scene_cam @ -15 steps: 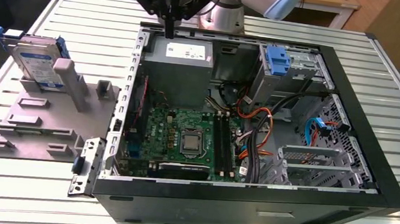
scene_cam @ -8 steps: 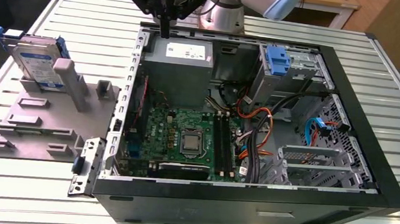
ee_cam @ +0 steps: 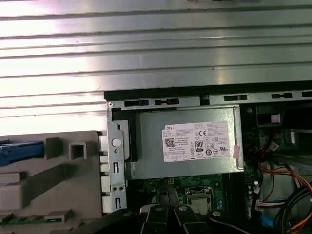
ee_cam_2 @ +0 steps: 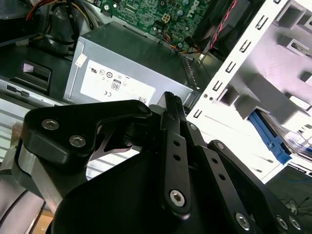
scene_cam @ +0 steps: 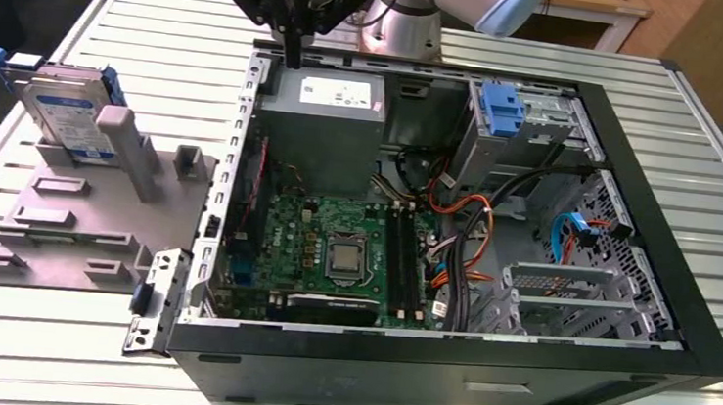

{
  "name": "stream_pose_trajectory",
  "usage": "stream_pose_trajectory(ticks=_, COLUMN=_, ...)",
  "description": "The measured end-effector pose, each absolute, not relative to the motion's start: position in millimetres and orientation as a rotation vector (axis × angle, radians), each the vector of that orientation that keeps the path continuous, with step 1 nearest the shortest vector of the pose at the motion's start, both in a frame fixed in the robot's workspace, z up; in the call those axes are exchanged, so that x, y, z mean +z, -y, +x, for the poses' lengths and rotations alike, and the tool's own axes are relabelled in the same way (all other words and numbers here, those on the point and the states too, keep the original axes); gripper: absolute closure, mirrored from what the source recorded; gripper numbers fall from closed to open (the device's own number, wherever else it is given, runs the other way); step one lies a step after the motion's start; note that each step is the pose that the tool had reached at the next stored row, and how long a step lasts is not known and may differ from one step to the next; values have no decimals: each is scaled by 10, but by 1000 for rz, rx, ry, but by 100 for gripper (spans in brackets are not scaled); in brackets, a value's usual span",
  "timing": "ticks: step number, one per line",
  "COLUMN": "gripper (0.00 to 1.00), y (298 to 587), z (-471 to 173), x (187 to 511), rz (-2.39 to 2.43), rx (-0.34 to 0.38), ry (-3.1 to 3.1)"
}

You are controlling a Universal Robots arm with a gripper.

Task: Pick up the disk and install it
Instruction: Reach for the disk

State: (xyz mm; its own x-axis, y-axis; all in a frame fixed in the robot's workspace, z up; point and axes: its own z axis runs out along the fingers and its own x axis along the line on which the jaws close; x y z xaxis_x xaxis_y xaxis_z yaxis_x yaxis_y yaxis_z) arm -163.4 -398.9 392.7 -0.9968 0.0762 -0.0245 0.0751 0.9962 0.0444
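One disk (scene_cam: 65,118), a flat silver rectangle with a white-and-blue label and two blue plastic rails, stands leaning on edge in one grey moulded fixture (scene_cam: 79,212). The fixture sits on the ribbed metal tabletop (scene_cam: 155,18), at the exterior view's left of one open black case (scene_cam: 386,372). The gripper (scene_cam: 293,57) hangs well apart from the disk, above one boxy grey power supply (scene_cam: 322,125) with a white label. Its black jaws look clenched, with nothing held. Inside the case lie one green motherboard (scene_cam: 331,249) and one bare blue bracket (scene_cam: 501,107).
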Motion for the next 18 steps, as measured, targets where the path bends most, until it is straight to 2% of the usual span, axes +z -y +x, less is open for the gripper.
stream_pose_trajectory(ticks=18, gripper=89, y=3989, z=-1663, x=3927, rz=118, rx=68, ry=-3112)
